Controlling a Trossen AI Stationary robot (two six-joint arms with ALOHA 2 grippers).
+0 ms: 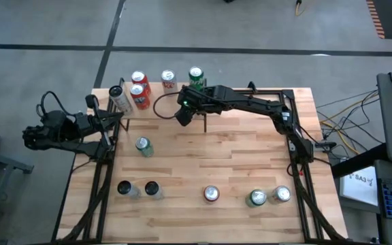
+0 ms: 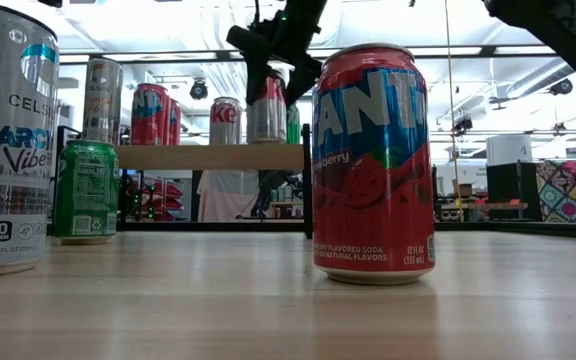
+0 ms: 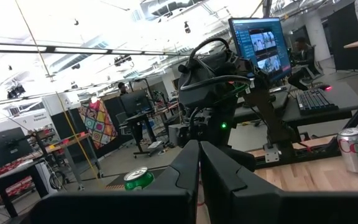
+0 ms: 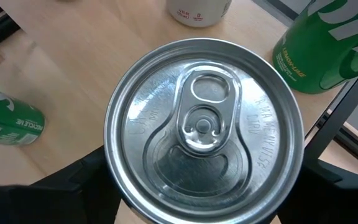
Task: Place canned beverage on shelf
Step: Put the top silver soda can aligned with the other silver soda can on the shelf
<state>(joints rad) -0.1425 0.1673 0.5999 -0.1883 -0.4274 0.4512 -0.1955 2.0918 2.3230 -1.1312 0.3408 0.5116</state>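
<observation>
From above, the right pincer (image 1: 182, 113) hides its can at the shelf (image 1: 156, 102); low down, that can (image 2: 267, 108) stands on the shelf, half masked; the right wrist view shows fingers flanking it, contact unclear; left pincer (image 1: 119, 123) pinched together.

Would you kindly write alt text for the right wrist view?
A silver can top with its pull tab fills the frame, between the right hand's dark fingers. A green can stands beside it on the light wood shelf.
</observation>
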